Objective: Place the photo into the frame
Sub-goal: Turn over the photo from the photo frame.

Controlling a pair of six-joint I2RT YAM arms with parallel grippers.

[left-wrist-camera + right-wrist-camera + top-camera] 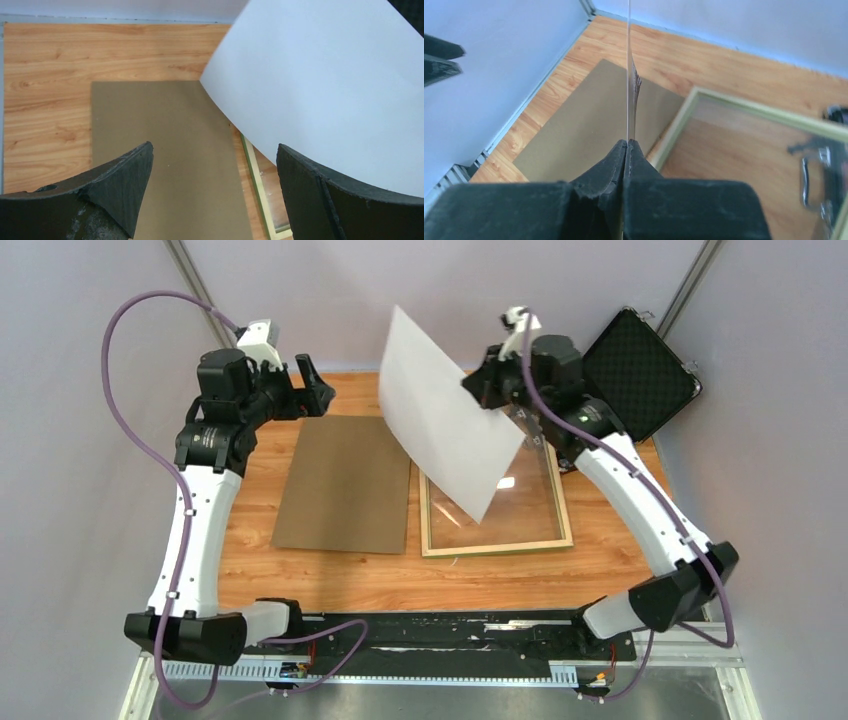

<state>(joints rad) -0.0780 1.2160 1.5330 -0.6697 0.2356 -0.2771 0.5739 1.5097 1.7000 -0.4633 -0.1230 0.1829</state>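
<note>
The photo [440, 420] hangs tilted in the air, its white back toward the top camera, over the far left corner of the frame [497, 543]. My right gripper [487, 400] is shut on the photo's right edge. In the right wrist view the photo [629, 75] stands edge-on, pinched at my right gripper [626, 145]. The frame [764, 114] lies flat on the table, pale wood up, with glass inside. My left gripper [315, 385] is open and holds nothing, at the far left above the board's far end. In its own view my left gripper [214, 150] faces the photo [325, 90].
A plain brown backing board [345, 485] lies flat to the left of the frame, almost touching it. An open black case [640, 370] leans at the back right. Grey walls close in on the wooden table [330, 575] on both sides and at the back.
</note>
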